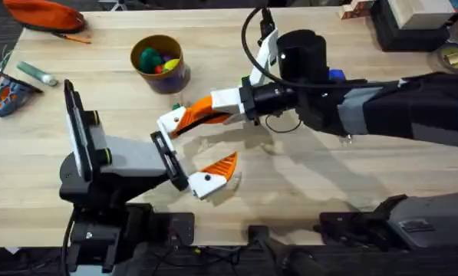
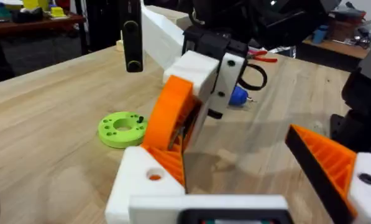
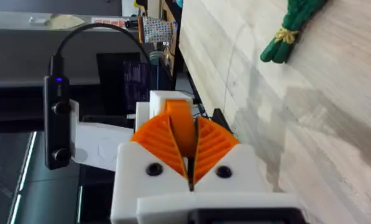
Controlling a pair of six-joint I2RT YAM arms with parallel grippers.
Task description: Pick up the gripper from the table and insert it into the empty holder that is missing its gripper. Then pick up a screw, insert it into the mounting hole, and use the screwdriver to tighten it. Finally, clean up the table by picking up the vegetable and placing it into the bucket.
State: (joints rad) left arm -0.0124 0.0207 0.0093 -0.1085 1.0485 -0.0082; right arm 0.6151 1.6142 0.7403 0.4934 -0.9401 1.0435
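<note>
You see both arms meeting mid-surface from overhead. The right gripper reaches in from the right, its fingers clamped on the gripper, the orange wedge. The wedge's long axis runs left-right, tilted slightly down toward the left, and its left end sits at the holder, the bare white mount on the far side of the left gripper. The left gripper's fingers stand apart; the near one carries its orange tip.

The left wrist view gives you what overhead cannot: the wedge touches the holder just by its screw hole, standing steeply over it. Behind lie a lime disc on the surface and, farther right, the blue end of the screwdriver.

The right wrist view shows you the two orange pads pressed on the wedge, and the vegetable lying on the bare surface, well apart.

Overhead alone shows the bucket, far of the grippers, with toys inside.
</note>
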